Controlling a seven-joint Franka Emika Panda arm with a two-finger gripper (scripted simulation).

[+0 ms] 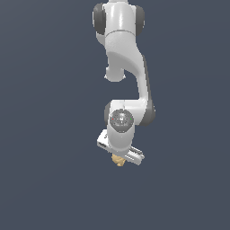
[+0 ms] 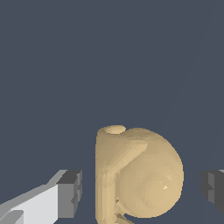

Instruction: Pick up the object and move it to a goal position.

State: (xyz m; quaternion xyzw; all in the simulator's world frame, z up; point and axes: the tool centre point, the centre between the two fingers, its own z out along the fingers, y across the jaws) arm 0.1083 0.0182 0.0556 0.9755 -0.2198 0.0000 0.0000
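The object (image 2: 140, 175) is a tan-yellow, lumpy, rounded item that fills the lower middle of the wrist view. My gripper (image 2: 142, 192) is open and straddles it. One dark finger pad (image 2: 70, 194) stands off one side and the other pad (image 2: 214, 190) off the opposite side, with a visible gap at each. In the exterior view the object (image 1: 118, 161) peeks out just below the white hand, near the centre of the picture, and the gripper (image 1: 120, 157) sits right over it, its fingertips mostly hidden by the hand.
The white arm (image 1: 128, 58) comes down from the top of the exterior view. Around it lies only a flat dark blue-grey surface (image 1: 49, 170).
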